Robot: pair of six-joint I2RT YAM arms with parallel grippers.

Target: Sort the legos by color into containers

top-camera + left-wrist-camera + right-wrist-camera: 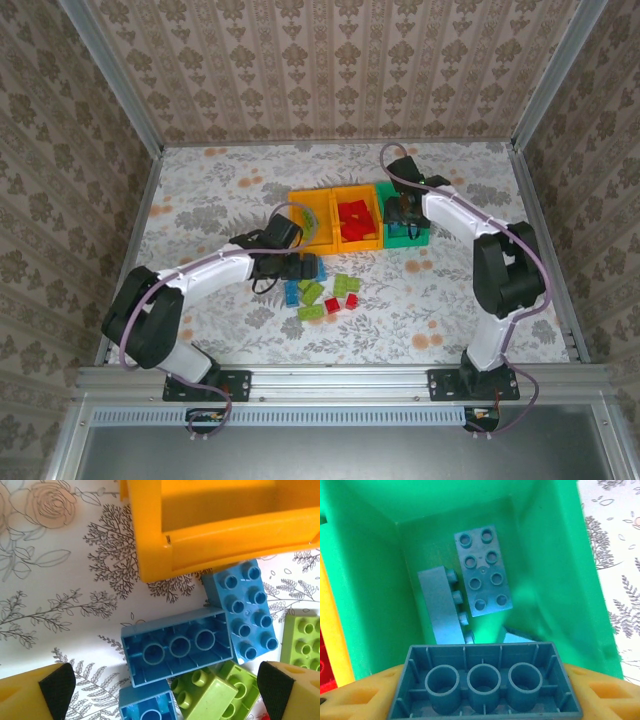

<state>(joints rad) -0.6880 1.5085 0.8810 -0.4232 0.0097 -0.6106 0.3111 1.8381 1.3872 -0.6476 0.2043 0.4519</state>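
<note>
My right gripper (485,692) is letting go of an upside-down blue lego (485,680) over the green container (370,580). Two blue legos (482,572) lie on that container's floor, and a corner of another shows behind the one being let go. From above, the right gripper (403,222) hangs over the same green container (412,240). My left gripper (167,690) is open, low over the loose pile. Between its fingers (57,687) lie an upturned blue lego (177,647) and a lime lego (210,692). A studs-up blue lego (245,610) lies beside them.
Two orange-yellow containers stand left of the green one. The middle one (372,240) holds red legos (354,215); the left one (305,200) sits just beyond the left gripper (300,268). Lime legos (312,293) and red legos (333,304) lie scattered on the flowered table (200,200).
</note>
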